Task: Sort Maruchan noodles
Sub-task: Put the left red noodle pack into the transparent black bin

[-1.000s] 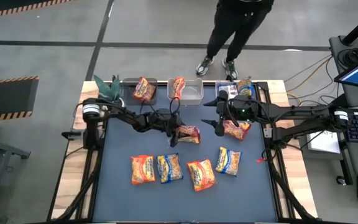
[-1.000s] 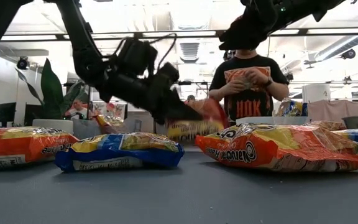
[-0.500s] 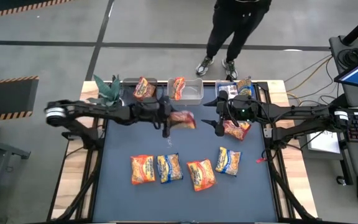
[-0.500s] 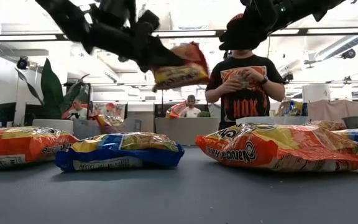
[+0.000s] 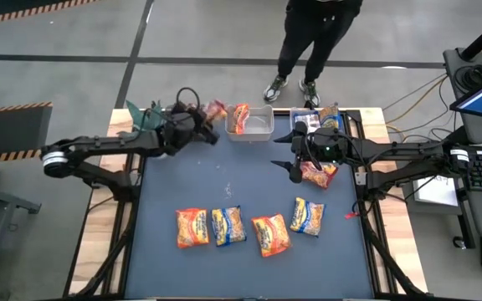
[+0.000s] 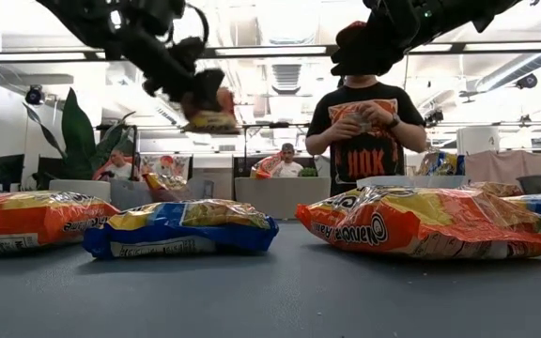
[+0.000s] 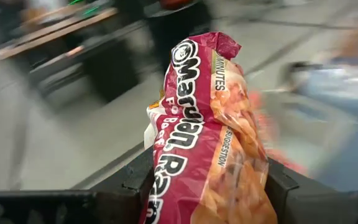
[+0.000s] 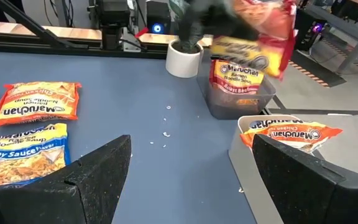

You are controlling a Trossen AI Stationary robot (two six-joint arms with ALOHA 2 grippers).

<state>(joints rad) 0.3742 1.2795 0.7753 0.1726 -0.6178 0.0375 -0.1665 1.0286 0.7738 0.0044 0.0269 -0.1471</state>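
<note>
**A:** What have you got hold of?

**B:** My left gripper [image 5: 201,127] is clamped on a dark red packet [image 7: 207,134] of Maruchan noodles. It stands upright between my two dark fingers, crinkly glossy plastic, white lettering down its face, a crimped seal at its top edge. From the low view it hangs in the air under my fingers [image 6: 200,94], well above the table [image 5: 249,188].

**A:** And a second ago?

**B:** A second ago I was down at the middle of the mat with this packet just lifted. Half a second ago I had swung it up and away. Now I'm over the far left corner, beside the plant [image 5: 145,119] and above the left clear bin [image 8: 238,99], which already has a red packet [image 8: 241,76] standing in it.

**A:** The right side?

**B:** My right gripper [image 5: 295,167] hasn't shifted. Its fingers are spread wide, nothing between them. A dark red packet [image 5: 318,174] lies just beside them, an orange packet [image 8: 288,134] sits in the middle bin [image 8: 244,134].

**A:** What's left on the mat?

**B:** A row nearer the front edge: orange one [image 5: 192,227], blue-and-yellow one [image 5: 228,225], second orange [image 5: 271,235], second blue-and-yellow [image 5: 307,215]. All flat, puffy, square-ish. They haven't moved.

**A:** Anyone around?

**B:** A person [image 6: 369,122] stands past the far edge, holding something in both hands.
</note>
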